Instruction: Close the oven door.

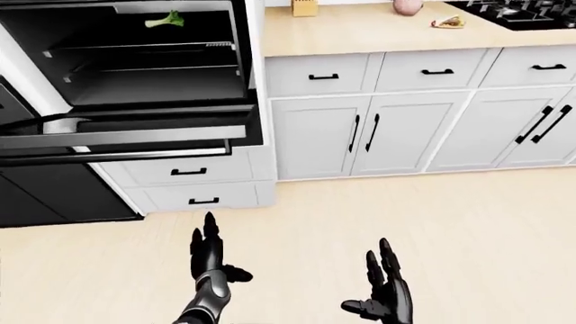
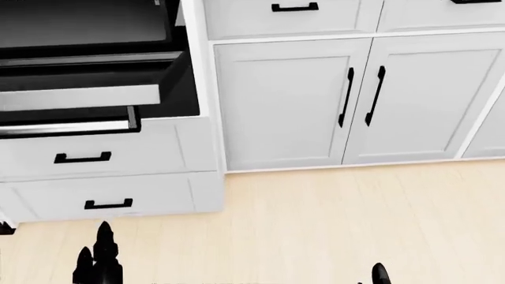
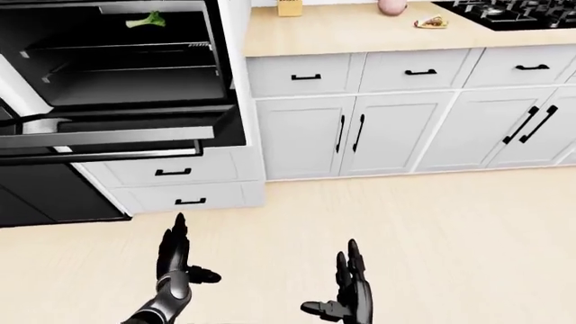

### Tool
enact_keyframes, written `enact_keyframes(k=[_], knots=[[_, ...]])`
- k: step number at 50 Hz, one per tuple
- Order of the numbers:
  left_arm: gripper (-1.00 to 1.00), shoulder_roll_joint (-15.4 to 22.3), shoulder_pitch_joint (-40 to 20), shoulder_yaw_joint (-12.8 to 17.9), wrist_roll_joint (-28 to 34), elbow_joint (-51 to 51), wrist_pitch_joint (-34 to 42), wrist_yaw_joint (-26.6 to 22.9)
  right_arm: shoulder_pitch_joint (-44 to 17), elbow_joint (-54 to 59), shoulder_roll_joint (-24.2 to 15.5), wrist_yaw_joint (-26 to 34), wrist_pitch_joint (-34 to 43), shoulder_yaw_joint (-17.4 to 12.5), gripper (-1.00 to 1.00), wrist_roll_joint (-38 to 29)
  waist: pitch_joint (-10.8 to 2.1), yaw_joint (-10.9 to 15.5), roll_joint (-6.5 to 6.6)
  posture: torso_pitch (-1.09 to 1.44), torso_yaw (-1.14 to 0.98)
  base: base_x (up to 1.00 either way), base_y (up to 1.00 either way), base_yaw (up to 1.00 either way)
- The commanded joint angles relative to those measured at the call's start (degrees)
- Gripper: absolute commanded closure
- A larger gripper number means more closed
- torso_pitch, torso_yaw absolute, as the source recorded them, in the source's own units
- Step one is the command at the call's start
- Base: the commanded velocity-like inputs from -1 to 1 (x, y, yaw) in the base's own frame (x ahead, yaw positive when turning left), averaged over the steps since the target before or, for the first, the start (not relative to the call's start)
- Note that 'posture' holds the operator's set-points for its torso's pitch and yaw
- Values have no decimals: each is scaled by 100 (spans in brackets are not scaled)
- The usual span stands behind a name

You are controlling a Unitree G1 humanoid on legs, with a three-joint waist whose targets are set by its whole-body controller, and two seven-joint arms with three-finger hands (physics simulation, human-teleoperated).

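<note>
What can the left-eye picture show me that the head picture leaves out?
Only the left-eye view shows the oven cavity with a green vegetable inside, the countertop, the stove, and both hands whole: left hand, right hand, fingers spread. The head view shows nothing the other lacks, only the cupboard doors larger. Both show the open oven door, two drawers below it and the floor.

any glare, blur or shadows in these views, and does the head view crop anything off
Left-eye view: sharp and evenly lit, no cast shadows on the floor, a pale sheen along the open oven door. Head view: equally crisp, but looks steeply down, cropping the oven cavity and countertop; only the fingertips of the left hand and right hand show.
</note>
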Motion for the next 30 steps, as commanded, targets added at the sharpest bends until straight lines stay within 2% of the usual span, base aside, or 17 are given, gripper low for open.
enact_keyframes(k=[1, 7, 13, 14, 17, 20, 23, 25, 27, 28, 29, 30], knots=[[-100, 13, -133, 2, 96, -153, 42, 188, -122, -152, -65, 24, -173, 4, -100, -35, -172, -18, 8, 0, 0, 0, 0, 0], [-100, 9, -98, 80, 285, -145, 177, 314, -135, -136, -61, 62, -185, -15, -100, -26, -255, -12, -24, 0, 0, 0, 0, 0], [-100, 20, -154, 177, 274, -148, 279, 278, -111, -176, -63, 52, -172, -1, -100, -28, -262, -13, -31, 0, 0, 0, -1, 0], [-100, 22, -166, 191, 262, -149, 287, 270, -99, -212, -62, 33, -167, 11, -100, -36, -353, 14, -20, 0, 0, 0, -6, 0], [-100, 20, -171, 204, 248, -150, 294, 273, -94, -200, -56, 51, -183, 8, -100, -27, -211, 146, 75, 0, 0, 0, -18, 0], [-100, 22, -188, 214, 230, -151, 291, 266, -64, -226, -50, 46, -209, 18, -100, -27, -197, 234, 66, 0, 0, 0, -24, 0], [-100, 24, -183, 209, 232, -151, 279, 286, -62, -228, -52, 34, -198, 25, -100, -33, -135, 266, 116, 0, 0, 0, -45, 0], [-100, 21, -180, 203, 229, -152, 258, 281, -48, -248, -49, 16, -201, 36, -100, -42, -104, 282, 19, 0, 0, 0, -46, 0], [-100, 23, -184, 203, 220, -152, 244, 277, -48, -253, -48, 18, -197, 42, -100, -47, -85, 299, -194, 0, 0, 0, -46, 0], [-100, 22, -185, 202, 217, -152, 242, 281, -55, -236, -50, 33, -195, 35, -100, -39, -121, 292, -369, 0, 0, 0, -45, 0], [-100, 22, -184, 200, 218, -152, 240, 282, -58, -231, -49, 35, -197, 33, -100, -38, -231, 257, -668, 0, 0, 0, -46, 0], [-100, 23, -180, 197, 221, -152, 235, 287, -62, -220, -46, 46, -212, 27, -100, -33, -226, 251, -634, 0, 0, 0, -46, 0]])
